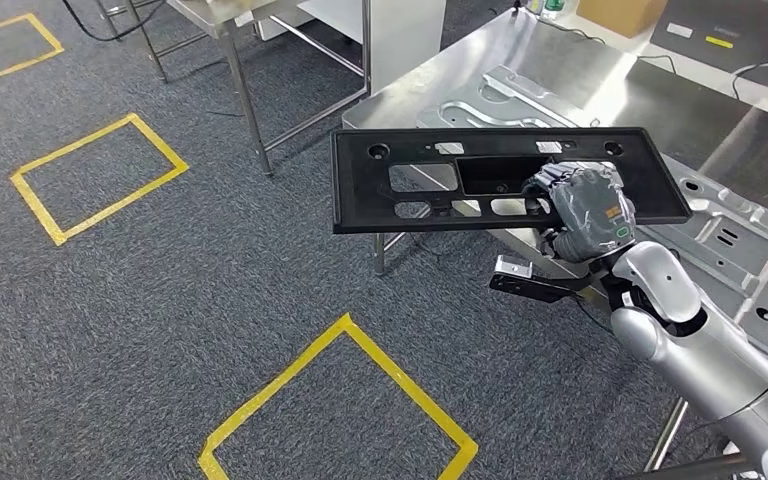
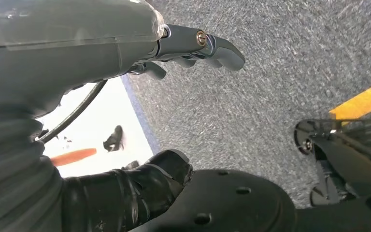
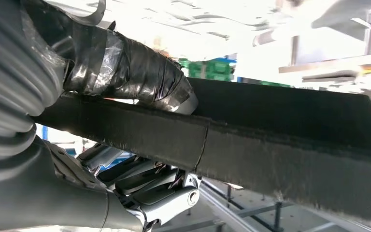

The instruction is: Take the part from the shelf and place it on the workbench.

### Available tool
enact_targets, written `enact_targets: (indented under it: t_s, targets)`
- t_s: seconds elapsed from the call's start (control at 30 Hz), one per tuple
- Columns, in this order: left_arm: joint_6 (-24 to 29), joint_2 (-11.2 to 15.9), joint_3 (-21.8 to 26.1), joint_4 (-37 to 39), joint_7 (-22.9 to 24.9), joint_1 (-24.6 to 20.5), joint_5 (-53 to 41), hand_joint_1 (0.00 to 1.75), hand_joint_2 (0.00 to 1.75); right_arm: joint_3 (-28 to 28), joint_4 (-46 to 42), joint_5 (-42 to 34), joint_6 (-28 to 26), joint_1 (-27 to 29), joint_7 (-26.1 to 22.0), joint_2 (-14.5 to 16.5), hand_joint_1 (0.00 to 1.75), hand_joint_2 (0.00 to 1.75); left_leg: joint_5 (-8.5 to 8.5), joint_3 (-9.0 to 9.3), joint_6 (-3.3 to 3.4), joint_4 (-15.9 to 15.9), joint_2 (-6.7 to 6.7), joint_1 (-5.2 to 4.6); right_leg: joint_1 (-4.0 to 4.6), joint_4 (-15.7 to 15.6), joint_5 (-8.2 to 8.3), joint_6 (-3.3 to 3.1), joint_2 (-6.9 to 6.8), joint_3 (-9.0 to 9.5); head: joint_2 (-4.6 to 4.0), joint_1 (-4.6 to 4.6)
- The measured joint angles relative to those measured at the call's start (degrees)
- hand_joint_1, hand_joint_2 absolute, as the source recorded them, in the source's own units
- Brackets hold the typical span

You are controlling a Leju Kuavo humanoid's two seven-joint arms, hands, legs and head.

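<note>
— What does the part look like?
— It is a flat black rectangular plastic panel point(image 1: 505, 180) with a raised rim, round holes near its far corners and several cut-out windows along its middle.

— How is it held?
— The robot's right hand point(image 1: 585, 210) grips its near long edge, fingers on top and thumb beneath; in the right wrist view the taped thumb point(image 3: 140, 77) presses on the panel's underside.

— And where is it?
— It hangs roughly level in the air, partly over the corner of the shiny steel workbench point(image 1: 520, 60) and partly over grey carpet, not touching the bench.
</note>
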Motion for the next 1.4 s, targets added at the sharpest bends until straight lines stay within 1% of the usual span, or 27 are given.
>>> enact_targets:
  t_s: [0.07,0.13,0.17,0.2,0.23,0.27,0.33,0.37,0.4,0.47,0.5,0.53,0.57,0.6,0.63,0.67,0.7,0.73,0.77,0.8,0.83,0.87,0.9,0.97,1.07,1.2,1.4]
  targets:
    - [0.0,0.0,0.0,0.0,0.2,0.0,0.0,0.00,1.75,-0.3,-0.2,0.4,-0.3,0.1,0.0,0.0,1.75,1.75,-2.40,-1.49,-0.41,3.6,-1.98,0.24,-0.19,-0.2,0.09,-0.76,0.96,0.17,-0.01,-0.01]
    - [-0.2,0.0,0.0,0.0,0.6,0.1,0.0,0.00,1.75,-0.5,-0.4,0.9,-0.8,0.4,0.1,0.0,1.75,1.75,-5.85,-5.09,-0.47,11.1,-3.84,0.33,-0.01,-0.2,0.05,-1.20,1.91,0.19,-0.01,-0.01]
    - [-0.3,0.0,0.0,0.0,0.7,0.2,-0.1,0.00,1.75,-0.6,-0.4,1.0,-1.0,0.7,0.1,0.0,1.75,1.75,-6.87,-6.91,-0.44,14.5,-4.16,0.33,0.11,-0.2,0.03,-1.30,2.49,0.21,-0.01,-0.01]
    - [-0.4,0.0,0.0,0.0,0.8,0.2,-0.1,0.00,1.75,-0.9,-0.3,1.1,-1.1,1.0,0.1,0.0,1.75,1.75,-6.80,-8.00,-0.32,16.2,-4.31,0.32,0.25,-0.1,0.02,-1.35,3.10,0.23,-0.01,-0.01]
    - [-0.6,0.0,0.0,0.0,0.8,0.3,-0.2,0.00,1.75,-1.2,-0.3,1.2,-1.1,1.4,0.1,0.0,1.75,1.75,-5.60,-8.10,-0.12,15.8,-4.40,0.31,0.37,-0.1,0.00,-1.37,3.76,0.28,0.00,-0.01]
    - [-0.7,0.0,0.0,0.0,0.9,0.3,-0.3,0.00,1.75,-1.7,-0.3,1.4,-1.1,1.6,0.1,0.0,1.75,1.75,-3.52,-7.19,0.21,13.2,-4.67,0.25,0.46,-0.1,-0.01,-1.39,4.43,0.32,0.00,-0.01]
    - [-0.8,0.0,0.0,0.0,0.9,0.4,-0.4,0.00,1.75,-2.8,-0.1,2.0,-1.1,1.8,0.1,-0.1,1.75,1.75,0.56,-4.16,1.14,5.7,-6.78,0.19,0.54,0.0,-0.01,-1.32,5.72,0.27,0.00,0.00]
    - [-0.7,0.0,0.0,0.0,0.8,0.4,-0.4,0.00,1.75,-3.3,0.1,2.5,-1.0,1.9,0.3,-0.2,1.75,1.75,1.58,-2.95,1.46,2.9,-7.82,0.15,0.49,0.1,0.04,-1.18,6.31,0.14,0.00,0.00]
    - [-0.7,0.1,0.0,0.0,0.8,0.4,-0.5,0.00,1.75,-3.9,0.4,3.2,-0.5,1.8,0.8,-0.4,1.75,1.75,1.90,-2.27,1.68,1.3,-8.53,0.12,0.36,0.1,0.15,-0.92,6.83,-0.02,0.00,0.00]
    - [-0.9,0.1,-0.1,0.0,0.8,0.2,-1.1,0.00,1.75,-4.7,2.5,6.1,1.6,0.6,3.3,-1.1,1.75,1.75,1.88,-1.90,1.90,0.4,-8.03,0.01,0.07,-0.2,0.51,-0.13,7.84,-0.25,0.00,-0.02]
    - [-1.0,0.0,-0.2,0.0,1.0,0.1,-1.6,0.00,1.75,-4.9,5.4,8.0,2.7,-1.4,4.9,-1.6,1.75,1.75,2.16,-1.78,2.17,0.0,-7.55,0.02,-0.06,-0.1,0.53,0.23,7.63,-0.36,-0.01,-0.02]
    - [-1.2,0.0,-0.5,0.0,1.3,0.0,-2.1,0.00,1.75,-4.9,10.3,9.9,3.3,-4.8,6.2,-2.2,1.75,1.75,2.50,-1.67,2.52,-0.5,-7.09,0.04,-0.08,0.5,0.07,0.56,6.66,-0.74,-0.01,0.05]
    - [-1.3,-0.1,-0.7,0.0,1.6,-0.1,-2.5,0.00,1.75,-4.9,16.5,11.4,3.3,-9.2,6.7,-2.6,1.75,1.75,2.86,-1.66,2.87,-0.9,-6.65,0.04,-0.08,2.2,-1.03,0.87,5.29,-1.59,-0.01,0.10]
    - [-1.4,-0.1,-1.0,0.0,1.8,-0.1,-2.7,0.00,1.75,-4.9,23.2,12.4,2.6,-13.6,6.7,-2.9,1.75,1.75,3.12,-1.75,3.13,-1.1,-6.36,-0.01,-0.12,4.9,-2.66,1.13,3.69,-2.85,-0.01,0.16]
    - [-1.4,-0.1,-1.1,0.0,1.9,-0.1,-2.9,0.00,1.75,-4.9,29.7,12.8,1.5,-17.5,6.0,-3.1,1.75,1.75,3.24,-1.90,3.29,-1.2,-6.19,-0.07,-0.11,8.4,-4.47,1.45,2.64,-4.38,-0.01,0.22]
    - [-1.4,-0.1,-1.1,0.0,2.0,0.0,-3.0,0.00,1.75,-5.0,35.0,12.8,0.1,-20.2,4.9,-3.2,1.75,1.75,3.28,-1.98,3.34,-1.2,-6.06,-0.06,-0.15,11.8,-5.84,1.72,2.24,-5.74,0.00,0.21]
    - [-1.4,-0.1,-1.2,0.0,2.1,0.1,-3.0,0.00,1.75,-5.0,39.5,12.6,-1.4,-21.7,3.9,-3.2,1.75,1.75,3.26,-1.94,3.31,-1.1,-5.98,0.00,-0.22,13.8,-6.29,1.96,2.12,-6.45,0.00,0.22]
    - [-1.4,-0.1,-1.2,0.0,2.1,0.2,-3.0,0.00,1.75,-5.0,43.1,12.3,-2.6,-22.5,3.0,-3.1,1.75,1.75,3.19,-1.86,3.22,-1.0,-5.85,0.09,-0.33,14.0,-5.71,2.16,2.06,-6.28,0.00,0.22]
    - [-1.4,-0.1,-1.3,0.0,2.2,0.2,-3.0,0.00,1.75,-4.9,45.8,12.1,-3.4,-22.8,2.4,-2.9,1.75,1.75,3.06,-1.78,3.08,-0.8,-5.70,0.18,-0.50,11.8,-4.11,2.32,1.95,-5.04,0.00,0.21]
    - [-1.4,-0.2,-1.3,0.0,2.3,0.2,-3.0,0.00,1.75,-4.9,48.0,12.0,-3.9,-22.9,2.1,-2.7,1.75,1.75,2.87,-1.77,2.86,-0.6,-5.57,0.22,-0.71,8.0,-2.21,2.43,1.72,-3.16,-0.01,0.22]
    - [-1.4,-0.2,-1.4,0.0,2.4,0.1,-3.0,0.00,1.75,-4.9,49.6,12.0,-4.1,-23.0,2.1,-2.4,1.75,1.75,2.68,-1.89,2.60,-0.3,-5.41,0.13,-0.72,4.3,-1.00,2.45,1.46,-1.30,-0.01,0.22]
    - [-1.3,-0.3,-1.5,0.0,2.5,0.0,-3.0,0.00,1.75,-4.8,50.8,12.1,-4.3,-23.1,2.4,-2.2,1.75,1.75,2.53,-2.08,2.35,-0.1,-5.28,0.01,-0.65,1.5,-0.22,2.26,1.31,0.02,-0.01,0.22]
    - [-1.3,-0.3,-1.5,0.0,2.6,0.0,-3.0,0.00,1.75,-4.7,51.6,12.2,-4.3,-23.2,2.7,-1.9,1.75,1.75,2.46,-2.26,2.09,0.1,-5.18,-0.12,-0.50,0.0,-0.13,2.00,1.25,0.62,-0.01,0.21]
    - [-1.2,-0.3,-1.6,0.0,2.5,-0.1,-3.0,0.00,1.75,-4.5,53.0,12.7,-4.3,-23.5,3.6,-1.0,1.75,1.75,2.34,-2.46,2.25,0.2,-5.02,-0.37,-0.39,-0.5,-0.21,1.53,1.46,0.65,0.00,0.19]
    - [-0.8,-0.2,-1.9,0.0,2.1,-0.2,-3.0,0.00,1.75,-4.3,54.9,13.1,-4.3,-23.6,4.2,0.5,1.75,1.75,2.38,-2.13,2.95,-0.1,-4.87,-0.41,-0.36,-0.6,-0.22,1.35,1.69,0.72,0.00,0.16]
    - [-0.7,-0.2,-2.1,0.0,1.7,-0.2,-3.0,0.00,1.75,-4.0,56.4,13.1,-4.4,-23.6,4.0,2.2,1.75,1.75,2.65,-1.90,2.74,-0.6,-4.86,-0.31,-0.18,-0.6,-0.29,0.75,1.67,0.71,0.01,0.15]
    - [-0.6,-0.2,-2.3,0.0,1.6,-0.2,-3.1,0.00,1.75,-3.4,57.4,13.0,-4.6,-23.4,3.4,3.6,1.75,1.75,2.86,-1.87,2.22,-0.8,-4.89,-0.12,0.01,-0.5,-0.32,0.37,1.59,0.67,0.01,0.15]
